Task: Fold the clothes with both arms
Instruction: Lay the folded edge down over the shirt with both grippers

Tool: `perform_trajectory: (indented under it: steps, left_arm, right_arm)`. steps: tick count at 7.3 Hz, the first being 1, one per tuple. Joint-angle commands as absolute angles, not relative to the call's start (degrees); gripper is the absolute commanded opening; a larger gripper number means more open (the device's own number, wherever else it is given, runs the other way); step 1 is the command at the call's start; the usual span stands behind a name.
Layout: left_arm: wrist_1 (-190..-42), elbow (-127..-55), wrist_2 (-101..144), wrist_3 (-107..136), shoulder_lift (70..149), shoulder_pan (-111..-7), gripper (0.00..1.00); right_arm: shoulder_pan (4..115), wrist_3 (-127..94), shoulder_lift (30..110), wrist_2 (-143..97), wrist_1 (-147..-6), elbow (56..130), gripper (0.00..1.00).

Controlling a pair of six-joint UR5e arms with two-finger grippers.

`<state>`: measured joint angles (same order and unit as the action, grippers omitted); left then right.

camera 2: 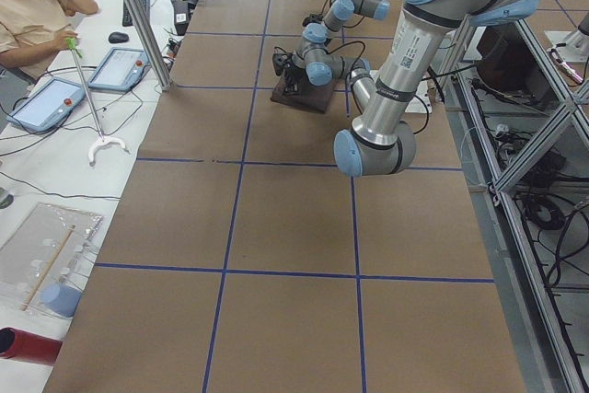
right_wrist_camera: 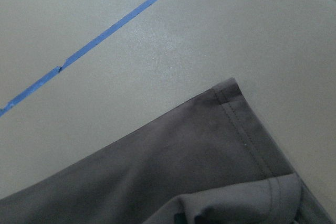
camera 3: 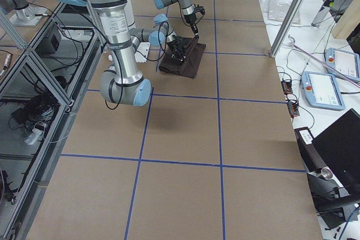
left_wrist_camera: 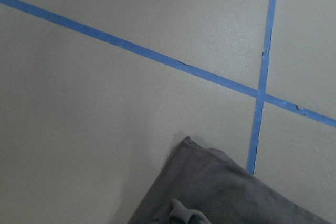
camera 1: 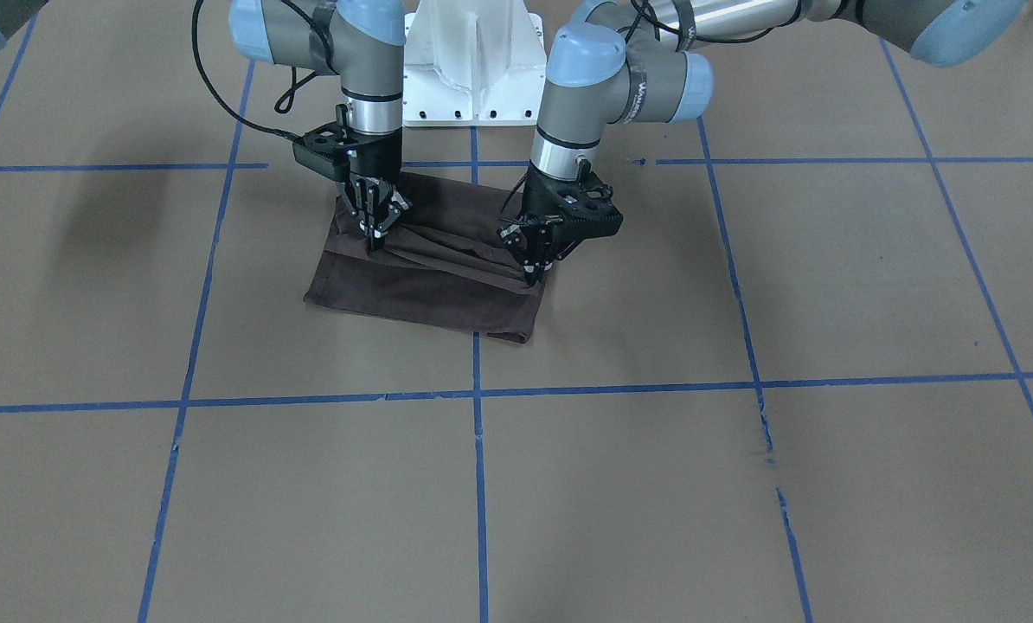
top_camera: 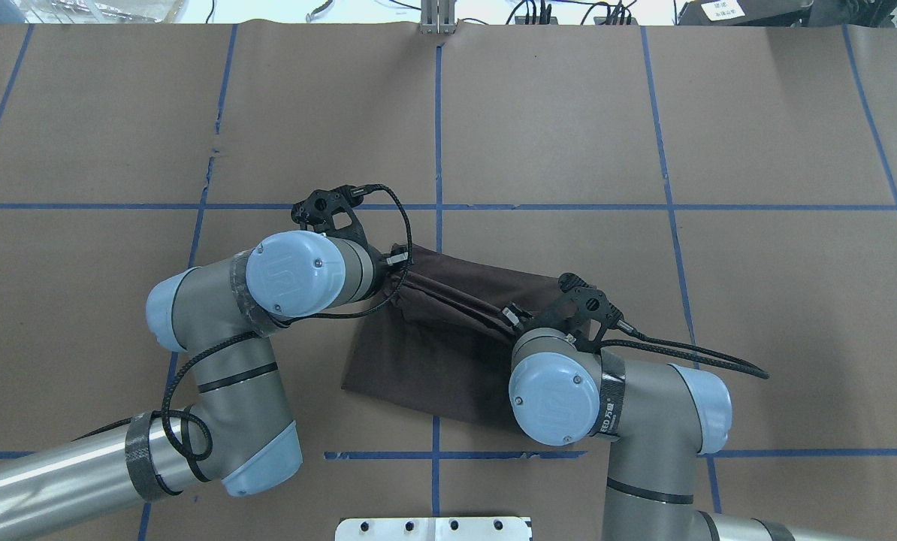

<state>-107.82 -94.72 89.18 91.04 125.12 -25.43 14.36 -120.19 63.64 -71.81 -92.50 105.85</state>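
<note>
From the front — hidden overhead — left fingers (camera 1: 530, 262) and right fingers (camera 1: 369, 229) clench the T-shirt (camera 1: 430, 298).

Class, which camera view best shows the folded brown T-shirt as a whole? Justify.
Exterior front-facing: the T-shirt lies almost wholly unobstructed. Overhead, the left arm and right arm hide its ends; side views show it small and distant; wrist views catch only corners.

Soft matt cloth T-shirt (camera 1: 413, 294) on smooth (slightly shiny) paper table (camera 1: 655, 484).
</note>
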Motion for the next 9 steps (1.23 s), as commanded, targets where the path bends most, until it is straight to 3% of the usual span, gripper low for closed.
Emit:
perform_trajectory:
  steps: [1,3,9]
  left_arm:
    - [-108.3,-95.3,89.6,83.2,124.7,-26.0,1.0]
    - [-108.2,-101.2,93.9,79.4,119.6,-26.3,1.0]
    - [-108.5,-102.3,93.9,72.9,117.5,-26.5,1.0]
  right_arm:
    - [15.1,-111.0,63.2,-71.9,-92.2,104.2,1.0]
    - [15.6,-106.6,63.1,-74.9,-86.2,104.8,1.0]
    - [12.1,-89.4,61.4,-72.3,-90.2,104.8,1.0]
